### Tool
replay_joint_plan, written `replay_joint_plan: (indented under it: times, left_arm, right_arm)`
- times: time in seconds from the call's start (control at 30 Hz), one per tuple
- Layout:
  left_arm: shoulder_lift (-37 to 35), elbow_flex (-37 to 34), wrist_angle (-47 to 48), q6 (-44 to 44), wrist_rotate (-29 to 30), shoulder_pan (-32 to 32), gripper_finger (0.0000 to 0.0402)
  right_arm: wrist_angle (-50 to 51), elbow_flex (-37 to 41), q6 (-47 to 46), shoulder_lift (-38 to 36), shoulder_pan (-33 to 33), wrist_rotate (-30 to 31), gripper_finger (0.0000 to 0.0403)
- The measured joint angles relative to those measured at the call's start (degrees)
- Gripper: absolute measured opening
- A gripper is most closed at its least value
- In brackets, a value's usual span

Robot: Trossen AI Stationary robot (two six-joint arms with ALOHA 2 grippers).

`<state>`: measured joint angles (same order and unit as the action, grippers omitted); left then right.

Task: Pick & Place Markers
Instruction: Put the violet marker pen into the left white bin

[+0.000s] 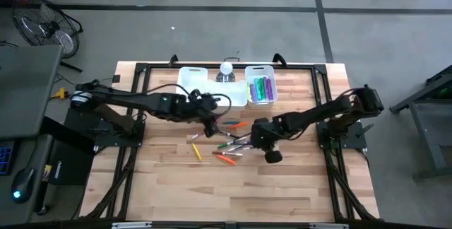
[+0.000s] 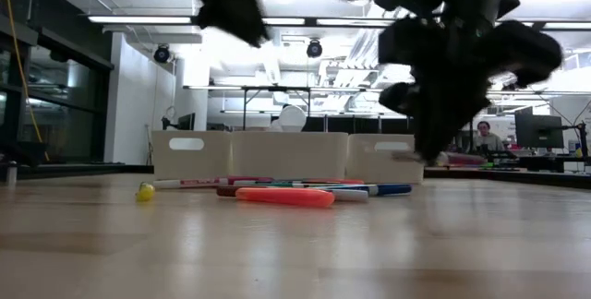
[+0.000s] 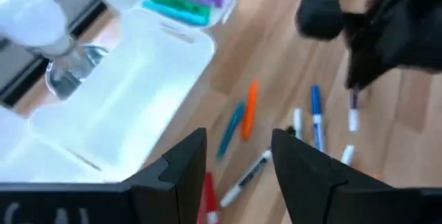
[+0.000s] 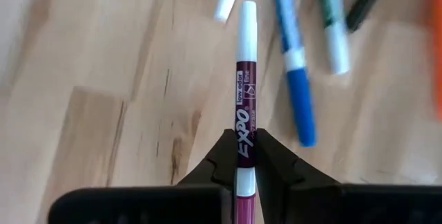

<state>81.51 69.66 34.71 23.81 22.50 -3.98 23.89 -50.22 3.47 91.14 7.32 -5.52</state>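
The right tool is clamped on a purple marker, whose long axis runs straight out ahead of the fingers, white tip forward. It hangs just above the desk, over the loose markers in the middle. The bin with markers lies beyond it, toward the far edge, so I judge the coming move must carry the marker that way. The right arm reaches inward, bent low. The left tool has its fingers apart, empty, near the empty bin, the left arm stretched across.
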Motion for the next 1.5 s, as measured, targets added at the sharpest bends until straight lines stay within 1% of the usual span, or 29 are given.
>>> replay_joint_plan:
  times: [0.07,0.13,0.2,0.27,0.3,0.4,0.43,0.47,0.57,0.73,0.8,0.9,1.0,1.07,1.2,1.27,1.5]
  left_arm:
    - [-2.8,-3.8,0.1,0.2,-0.3,0.7,0.0159]
    - [-5.1,-7.6,-5.9,0.7,-0.7,1.5,0.0159]
    - [-8.6,-12.3,-9.7,1.1,-2.5,2.3,0.0159]
    - [-11.0,-16.1,-18.1,1.7,-4.5,2.5,0.0159]
    - [-12.0,-17.9,-20.7,1.7,-5.4,2.9,0.0159]
    - [-12.1,-20.7,-28.3,1.6,-7.1,2.9,0.0159]
    - [-12.5,-21.6,-28.4,0.9,-7.4,2.9,0.0159]
    - [-12.9,-21.9,-28.6,0.0,-7.7,2.9,0.0159]
    - [-13.0,-22.3,-34.6,-3.0,-10.2,3.0,0.0159]
    - [-13.8,-22.5,-39.9,-6.7,-11.8,5.0,0.0159]
    - [-14.8,-22.4,-41.1,-7.1,-12.9,6.3,0.0159]
    - [-14.9,-22.4,-42.0,-8.2,-16.8,7.8,0.0159]
    - [-14.7,-22.9,-42.2,-9.1,-19.2,8.9,0.0159]
    - [-15.1,-22.4,-44.7,-9.6,-19.2,9.7,0.0159]
    - [-14.9,-22.6,-45.5,-10.3,-19.6,9.8,0.0159]
    - [-14.8,-22.6,-47.6,-10.5,-19.8,9.7,0.0159]
    - [-13.8,-22.6,-50.7,-10.9,-18.1,9.7,0.0159]
  right_arm:
    - [-1.1,-0.1,-0.8,-1.1,-1.0,0.3,0.0019]
    - [-2.4,-0.1,-1.1,-2.4,-2.0,0.8,0.0019]
    - [-4.6,-0.9,-1.1,-3.7,-3.2,0.8,0.0019]
    - [-5.8,-2.4,-1.1,-4.3,-4.6,0.7,0.0018]
    - [-6.1,-3.4,-1.0,-4.5,-5.2,0.7,0.0018]
    - [-7.2,-7.3,0.5,-4.6,-7.2,0.7,0.0017]
    - [-7.8,-8.7,1.1,-4.6,-7.9,0.7,0.0017]
    - [-8.3,-10.1,1.4,-4.6,-8.5,0.5,0.0017]
    - [-8.3,-14.3,2.0,-4.5,-10.8,-0.3,0.0017]
    - [-5.8,-19.4,3.0,-4.4,-14.7,-1.9,0.0017]
    - [-5.8,-21.0,3.6,-4.4,-15.9,-2.0,0.0013]
    - [-7.0,-22.6,4.3,-4.4,-17.1,-1.4,0.0013]
    - [-5.6,-22.8,4.3,-4.6,-18.1,-1.4,0.0013]
    - [-6.1,-23.0,4.3,-4.6,-18.6,-1.4,0.0013]
    - [-7.1,-22.9,4.2,-4.6,-18.7,-1.7,0.0013]
    - [-7.8,-22.9,4.1,-4.6,-18.7,-1.7,0.0013]
    - [-9.6,-22.9,3.9,-4.6,-18.7,-1.9,0.0013]
